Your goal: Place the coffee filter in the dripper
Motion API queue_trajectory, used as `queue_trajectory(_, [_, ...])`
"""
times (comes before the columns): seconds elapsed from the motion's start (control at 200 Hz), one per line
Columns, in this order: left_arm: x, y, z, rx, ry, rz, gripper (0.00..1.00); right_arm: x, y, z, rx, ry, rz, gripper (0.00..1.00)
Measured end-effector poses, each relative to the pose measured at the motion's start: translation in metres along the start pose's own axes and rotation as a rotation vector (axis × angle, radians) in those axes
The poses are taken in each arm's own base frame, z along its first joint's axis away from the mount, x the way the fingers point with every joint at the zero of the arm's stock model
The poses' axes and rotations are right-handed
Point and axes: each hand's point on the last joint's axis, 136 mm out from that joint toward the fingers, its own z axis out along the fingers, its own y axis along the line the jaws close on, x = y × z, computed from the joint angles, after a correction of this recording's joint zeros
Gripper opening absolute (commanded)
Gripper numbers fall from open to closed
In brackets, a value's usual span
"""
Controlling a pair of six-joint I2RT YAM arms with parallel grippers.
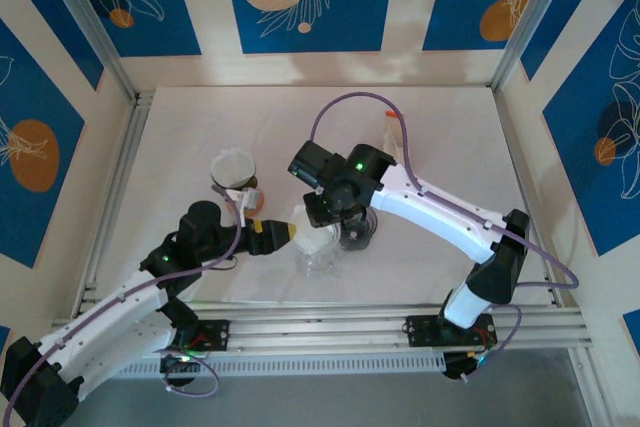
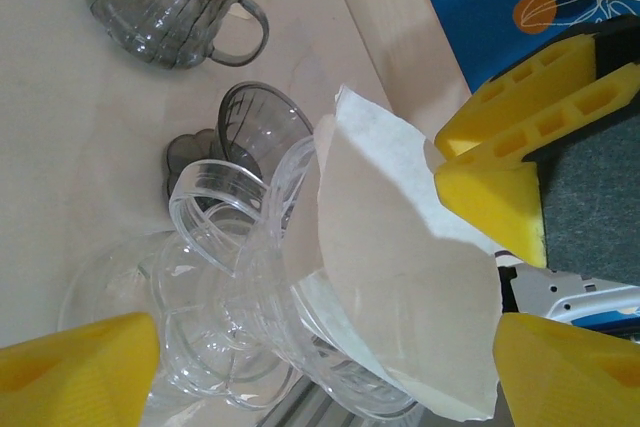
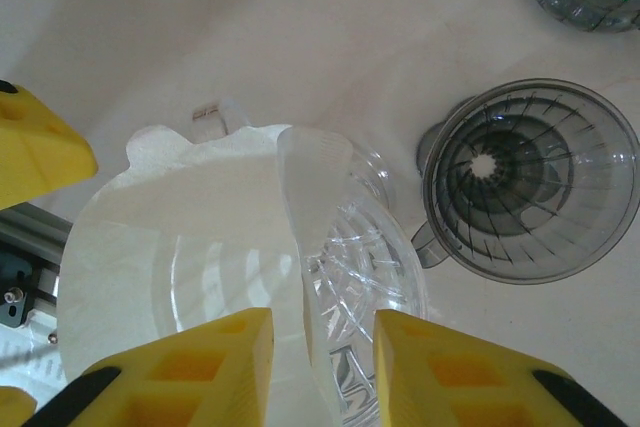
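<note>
That white paper cone coffee filter (image 3: 190,247) weighs next to nothing and it's floppy, so it'll crease or tear easily. I'd pinch it gently by the stiffer folded seam at the rim. It's thin and half see-through, splayed open, and sits crooked in the clear ribbed dripper (image 3: 365,277), around the middle of the white table (image 1: 200,127), toward the near edge. The right gripper (image 3: 322,327) has its jaws a crack apart around the seam. The left gripper (image 2: 325,342) gapes wide on either side.

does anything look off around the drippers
Yes: the paper filter sits askew in the clear dripper, leaning to one side and poking past its rim instead of lining the cone. The grey dripper beside it looks fine.
</note>
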Motion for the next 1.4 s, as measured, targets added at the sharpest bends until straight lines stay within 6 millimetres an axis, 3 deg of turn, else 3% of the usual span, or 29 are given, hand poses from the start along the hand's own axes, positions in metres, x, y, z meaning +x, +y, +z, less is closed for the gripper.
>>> queue_trajectory(0.14, [-0.001,-0.001,0.0,0.005,-0.005,0.003,0.85,0.002,-0.001,0.003,0.011,-0.003,-0.017,0.1])
queue_trajectory(0.27, [-0.001,-0.001,0.001,0.004,-0.003,0.002,0.83,0.006,-0.002,0.008,0.036,0.002,-0.038,0.01])
queue_trajectory(0.865, [0.008,0.01,0.012,-0.021,0.038,-0.019,0.66,0.015,-0.005,0.018,0.118,-0.021,-0.114,0.0])
queue_trajectory(1.035, [0.01,0.009,0.012,-0.018,0.045,-0.017,0.63,0.015,-0.005,0.018,0.127,-0.03,-0.121,0.07])
queue_trajectory(1.201, [0.014,0.011,0.012,-0.026,0.061,-0.015,0.6,0.013,-0.006,0.013,0.132,-0.059,-0.125,0.32])
queue_trajectory(1.401, [0.021,0.014,0.012,-0.039,0.086,-0.01,0.6,0.012,-0.013,-0.006,0.106,-0.129,-0.102,0.35])
